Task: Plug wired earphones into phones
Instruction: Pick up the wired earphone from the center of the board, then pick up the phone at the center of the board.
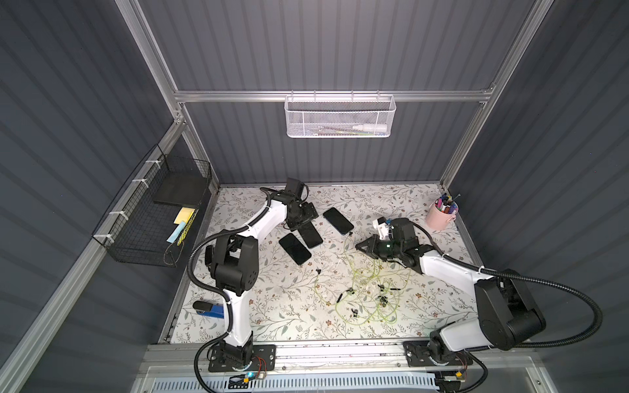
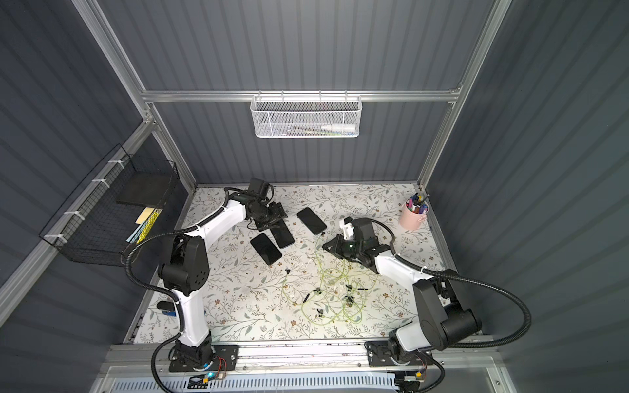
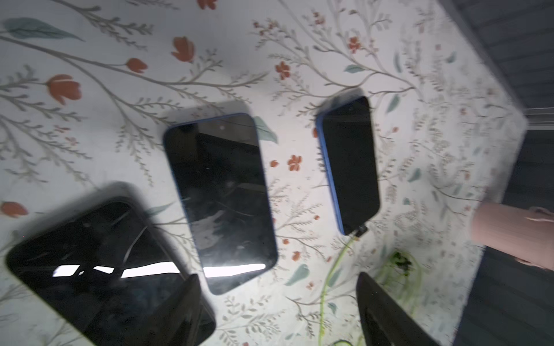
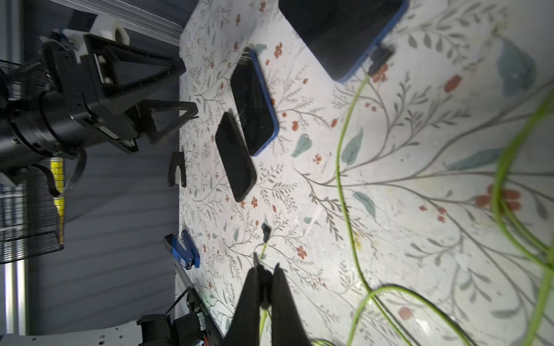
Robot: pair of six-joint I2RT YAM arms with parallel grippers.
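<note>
Three black phones lie at the back of the floral table: one [image 1: 338, 220] to the right, one [image 1: 309, 235] in the middle, one [image 1: 294, 248] nearer the front. A black plug [image 3: 361, 230] with pale green cable sits in the right phone's [image 3: 349, 161] near end. The remaining earphones [image 1: 367, 292] lie tangled in the centre, with a loose plug [image 1: 318, 271] off to their left. My left gripper [image 3: 278, 299] hovers open over the middle phone [image 3: 220, 197], holding nothing. My right gripper [image 4: 266, 269] is shut on a small black plug, its green cable trailing between the fingers.
A pink cup of pens [image 1: 441, 215] stands at the back right. A blue stapler-like object [image 1: 211, 309] lies at the table's left edge. A black wire basket [image 1: 153, 217] hangs on the left wall and a white mesh basket [image 1: 340, 115] on the back rail.
</note>
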